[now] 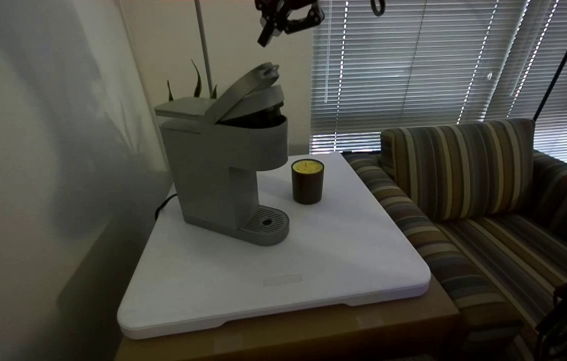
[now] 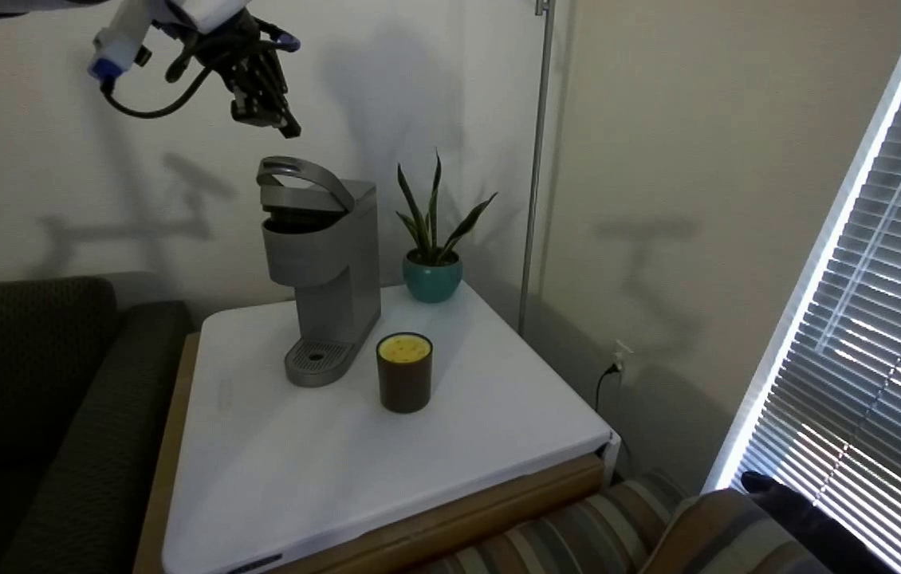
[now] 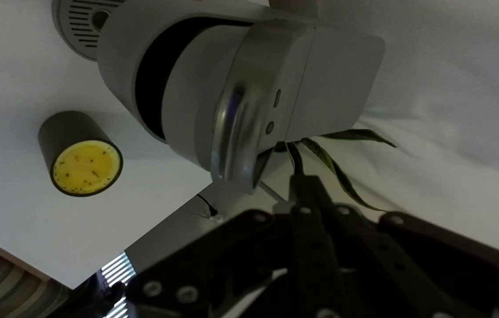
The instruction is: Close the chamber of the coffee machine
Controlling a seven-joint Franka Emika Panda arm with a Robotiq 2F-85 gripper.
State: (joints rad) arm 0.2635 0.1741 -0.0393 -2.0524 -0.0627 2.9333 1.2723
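Note:
The grey coffee machine (image 1: 213, 160) stands upright on the white table; it also shows in an exterior view (image 2: 331, 271). Its chamber lid (image 1: 246, 93) is tilted up, with a dark gap between lid and body. The raised lid also shows in an exterior view (image 2: 303, 195) and, with its shiny handle, in the wrist view (image 3: 240, 119). My gripper (image 1: 265, 39) is above the lid, apart from it; it also shows in an exterior view (image 2: 289, 127). In the wrist view my fingertips (image 3: 306, 187) are together with nothing visible between them.
A dark candle jar with yellow wax (image 1: 307, 181) stands on the white table (image 1: 343, 250) beside the machine. A plant in a teal pot (image 2: 432, 275) stands behind the machine. A striped armchair (image 1: 464, 175) adjoins the table. A wall (image 2: 419, 96) is close behind.

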